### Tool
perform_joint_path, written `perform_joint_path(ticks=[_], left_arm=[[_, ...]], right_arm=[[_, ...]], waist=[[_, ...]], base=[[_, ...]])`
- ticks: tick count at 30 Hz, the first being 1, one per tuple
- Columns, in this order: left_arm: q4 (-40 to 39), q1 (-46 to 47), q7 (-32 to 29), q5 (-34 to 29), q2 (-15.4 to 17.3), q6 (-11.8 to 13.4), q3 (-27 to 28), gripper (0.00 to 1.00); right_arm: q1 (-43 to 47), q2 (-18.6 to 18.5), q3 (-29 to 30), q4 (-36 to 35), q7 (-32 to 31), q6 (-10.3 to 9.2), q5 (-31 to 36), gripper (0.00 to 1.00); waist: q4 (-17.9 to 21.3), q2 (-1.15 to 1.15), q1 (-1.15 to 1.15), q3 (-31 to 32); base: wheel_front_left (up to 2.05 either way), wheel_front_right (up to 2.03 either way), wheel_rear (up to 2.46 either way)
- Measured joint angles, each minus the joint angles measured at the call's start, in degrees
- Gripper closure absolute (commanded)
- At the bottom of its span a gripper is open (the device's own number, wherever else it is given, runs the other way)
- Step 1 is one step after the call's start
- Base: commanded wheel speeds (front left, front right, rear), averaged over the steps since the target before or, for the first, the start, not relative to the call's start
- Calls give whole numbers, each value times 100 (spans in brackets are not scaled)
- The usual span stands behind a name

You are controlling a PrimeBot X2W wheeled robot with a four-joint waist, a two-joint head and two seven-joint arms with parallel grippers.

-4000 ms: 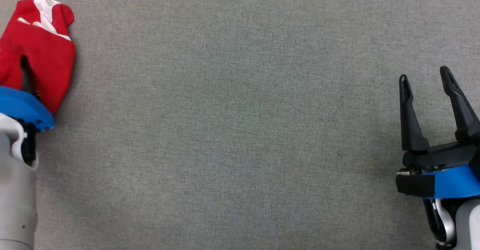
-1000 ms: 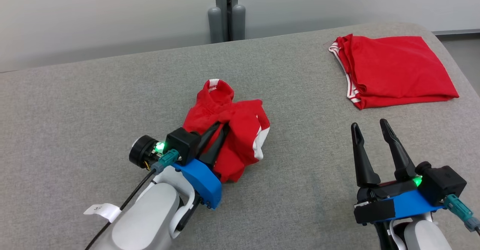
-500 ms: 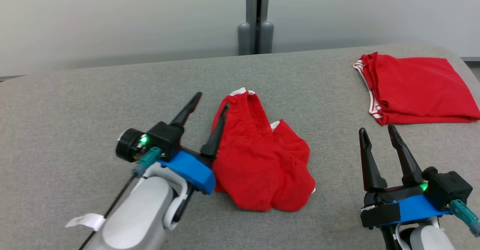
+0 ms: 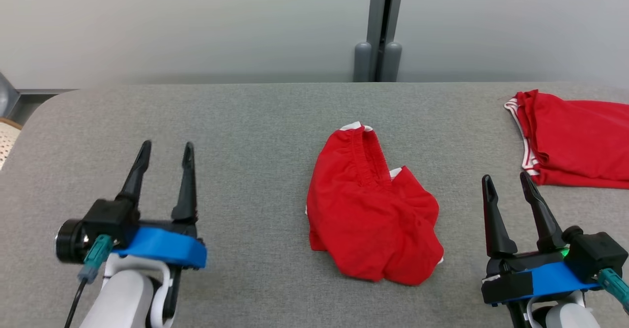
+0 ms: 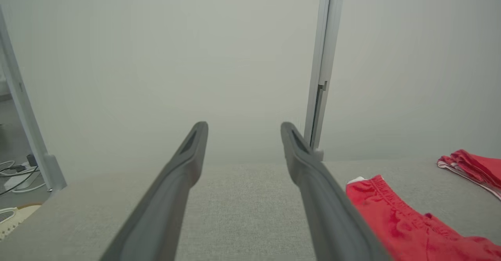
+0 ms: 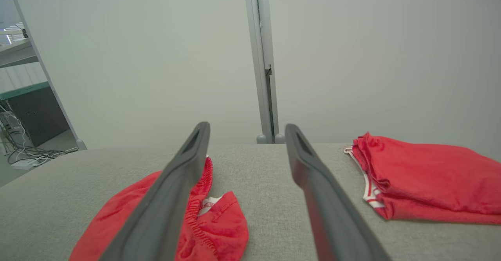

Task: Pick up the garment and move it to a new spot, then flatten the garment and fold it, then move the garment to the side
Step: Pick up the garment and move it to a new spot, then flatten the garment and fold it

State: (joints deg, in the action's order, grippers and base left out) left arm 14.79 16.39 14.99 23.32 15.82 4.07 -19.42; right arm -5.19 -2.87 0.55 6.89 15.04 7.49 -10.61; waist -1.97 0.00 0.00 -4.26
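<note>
A crumpled pair of red shorts with white trim [image 4: 373,215] lies loose in the middle of the grey table [image 4: 255,121]. In the left wrist view the red shorts [image 5: 407,225] sit at the lower right, and in the right wrist view the same shorts [image 6: 211,222] lie partly behind the left finger. My left gripper [image 4: 166,150] hovers open at the lower left, well away from the cloth, holding nothing. My right gripper [image 4: 507,179] stands open at the lower right, just right of the heap and clear of it.
A second red garment [image 4: 575,138], folded flat, rests at the table's far right edge, seen also as folded red cloth [image 6: 422,179]. A pale wall with a grey post [image 4: 378,28] rises behind the table. Cables and a dark cabinet [image 6: 27,116] stand off to the left.
My left gripper let go of the shorts, which dropped in a heap, and drew back to the lower left. The head camera panned, shifting the whole scene rightward.
</note>
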Motion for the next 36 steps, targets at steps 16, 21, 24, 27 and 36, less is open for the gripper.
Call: perform_joint_path(ticks=[16,21,24,27,36], left_arm=[[-4,-1255,0,-532,-212,-212,738,0],[36,-1284,0,-660,-380,-311,817,0],[55,-1298,0,-734,-416,-355,911,0],[66,-1307,0,-798,-461,-389,976,0],[93,-1377,0,-983,-533,-464,1157,0]], right_arm=[[300,1,119,271,0,0,49,0],[369,0,104,358,-9,0,49,0],[435,1,80,385,-10,0,49,0],[453,1,78,405,-34,0,48,0],[536,1,48,448,-85,0,46,0]], waist=[[-188,0,0,248],[-159,0,0,315],[-147,0,0,355],[-143,0,0,393],[-161,0,0,467]], base=[[0,0,0],[0,0,0],[0,0,0],[0,0,0],[0,0,0]])
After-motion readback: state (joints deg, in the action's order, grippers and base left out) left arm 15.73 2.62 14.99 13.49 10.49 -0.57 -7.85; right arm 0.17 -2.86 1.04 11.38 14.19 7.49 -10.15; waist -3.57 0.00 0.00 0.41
